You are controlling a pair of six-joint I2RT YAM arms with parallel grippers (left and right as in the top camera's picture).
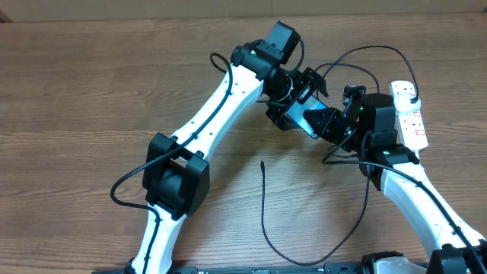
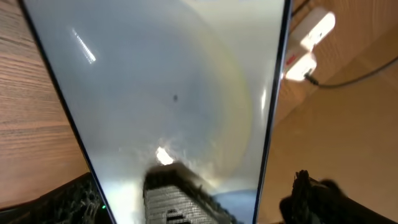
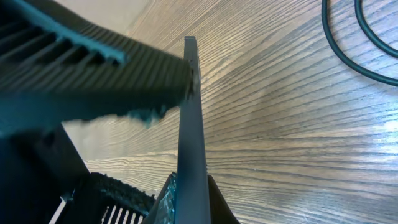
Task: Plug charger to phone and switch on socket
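Observation:
The phone [image 1: 307, 117] is held above the table by my right gripper. My left gripper [image 1: 291, 100] is open at its far end; in the left wrist view the pale screen [image 2: 168, 87] fills the frame with one finger [image 2: 180, 196] pressed on it. My right gripper [image 1: 333, 123] is shut on the near end; its wrist view shows the phone edge-on [image 3: 191, 118] between the fingers [image 3: 191, 202]. The charger cable's free tip [image 1: 262, 163] lies on the table left of the phone. The cable [image 1: 304, 262] loops toward the front and back up to the white socket strip [image 1: 412, 116].
The socket strip also shows in the left wrist view [image 2: 310, 38] with a black cable beside it. Cable loops [image 3: 351, 46] lie on the wooden table [image 1: 91, 91] at the right wrist view's upper right. My left finger [image 3: 93, 68] crosses that view.

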